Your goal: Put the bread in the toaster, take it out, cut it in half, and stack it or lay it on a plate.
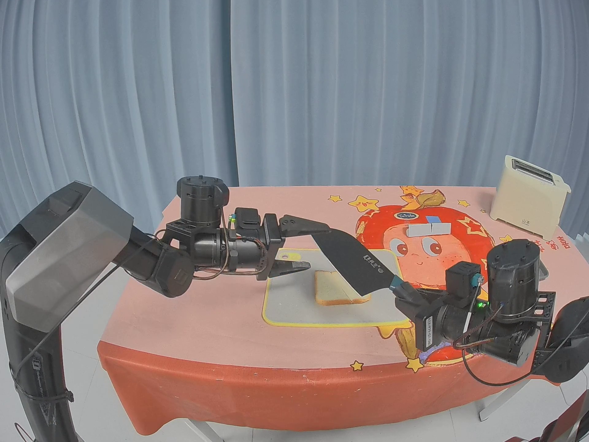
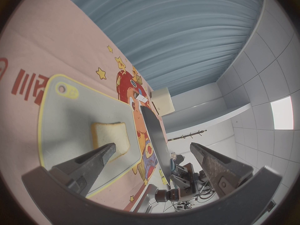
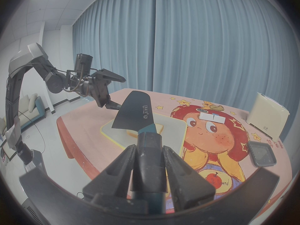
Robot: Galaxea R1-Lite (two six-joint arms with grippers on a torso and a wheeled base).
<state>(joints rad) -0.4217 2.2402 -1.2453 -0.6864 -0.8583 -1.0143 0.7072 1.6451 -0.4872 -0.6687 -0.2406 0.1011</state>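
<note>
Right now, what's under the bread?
The bread lies on a grey cutting board, on the pink tablecloth. The board around the slice is bare.

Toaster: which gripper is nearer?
Right. The right gripper, holding the knife, is on the same side of the table as the toaster; the left gripper hovers beyond the cutting board, farther off.

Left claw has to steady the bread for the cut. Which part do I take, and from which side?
I'd take the left edge of the bread, the one nearest the left claw, coming from the robot's left and down from above. The slice lies flat on the board, so only its thin rim offers a pinch, and the knife hangs over its right part.
</note>
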